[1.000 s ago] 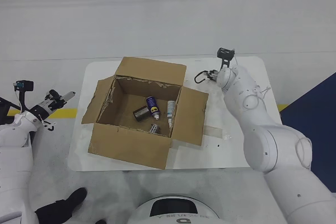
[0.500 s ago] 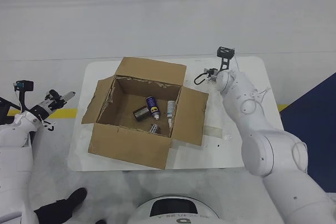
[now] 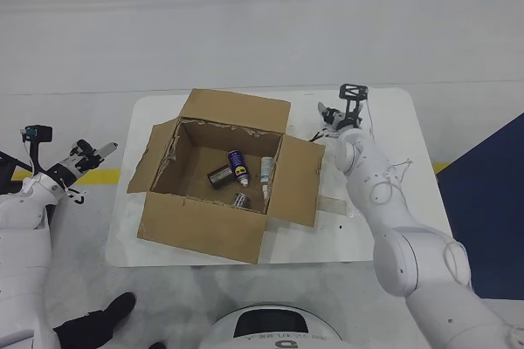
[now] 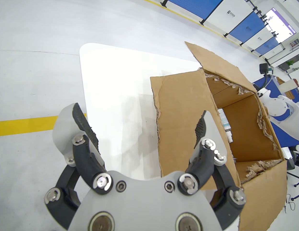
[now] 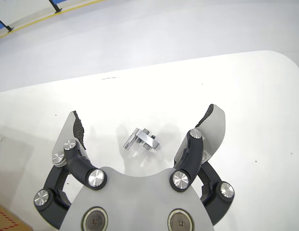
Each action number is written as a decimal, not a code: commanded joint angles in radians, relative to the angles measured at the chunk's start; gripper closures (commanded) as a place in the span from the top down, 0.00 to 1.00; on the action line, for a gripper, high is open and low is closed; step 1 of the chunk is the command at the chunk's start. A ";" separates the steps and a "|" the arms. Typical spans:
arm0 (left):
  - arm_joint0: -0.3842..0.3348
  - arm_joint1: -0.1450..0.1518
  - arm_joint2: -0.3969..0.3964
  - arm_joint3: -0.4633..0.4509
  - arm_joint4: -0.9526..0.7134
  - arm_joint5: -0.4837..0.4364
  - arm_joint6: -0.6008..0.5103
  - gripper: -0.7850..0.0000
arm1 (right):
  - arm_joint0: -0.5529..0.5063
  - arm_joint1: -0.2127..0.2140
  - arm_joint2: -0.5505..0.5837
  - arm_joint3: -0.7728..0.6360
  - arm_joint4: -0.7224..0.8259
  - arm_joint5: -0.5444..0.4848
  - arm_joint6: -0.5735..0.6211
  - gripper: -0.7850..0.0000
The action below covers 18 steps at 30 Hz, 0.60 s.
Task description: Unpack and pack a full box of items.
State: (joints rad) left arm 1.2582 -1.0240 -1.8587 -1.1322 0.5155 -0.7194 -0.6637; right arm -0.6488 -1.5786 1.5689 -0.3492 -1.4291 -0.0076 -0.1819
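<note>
**Figure.** Unpacking stage, read from the robot's side outward.

Nearest, a brown cardboard box point(image 3: 201, 229) stands on the white tabletop point(image 3: 367, 236), reaching from close to the near edge almost to the far edge. Its 4 flaps are folded outward, with ragged, torn edges, probably to leave the mouth free for reaching in from above.

On the box floor, toward the right wall, lie 4 items:
- a small item point(image 3: 240, 201) too small to identify
- a dark container point(image 3: 220, 177)
- a blue spray can point(image 3: 237, 166)
- a white tube point(image 3: 266, 174) lying along the right wall

With these inside, unpacking appears unfinished.

Off the left edge of the tabletop, the left pincer point(image 4: 139, 116) hangs with its fingers spread wide and nothing between them. It seems to be parked clear of the box.

Toward the far right corner, the right pincer point(image 5: 144, 116) is poised over the tabletop, fingers apart and empty. A small bright metal part point(image 5: 141, 142), a block with bolts and a short pin, lies free on the surface below the gap. Its position suggests an unpacked item set out beyond the right flap.
</note>
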 commanded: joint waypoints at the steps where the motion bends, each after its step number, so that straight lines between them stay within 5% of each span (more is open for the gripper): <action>1: 0.000 0.000 0.000 0.000 0.000 0.000 0.000 1.00 | -0.006 0.000 0.003 0.003 0.016 0.005 -0.072 1.00; 12: 0.000 0.000 0.000 0.000 0.000 0.000 0.000 1.00 | -0.016 0.002 -0.008 -0.016 -0.008 0.011 -0.065 1.00; 18: 0.000 0.000 0.000 0.000 0.000 0.000 0.000 1.00 | -0.004 0.026 -0.050 -0.018 -0.131 -0.012 0.078 1.00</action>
State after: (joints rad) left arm 1.2582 -1.0240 -1.8587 -1.1322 0.5155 -0.7194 -0.6638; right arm -0.6578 -1.5578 1.5167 -0.3739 -1.5537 0.0041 -0.1237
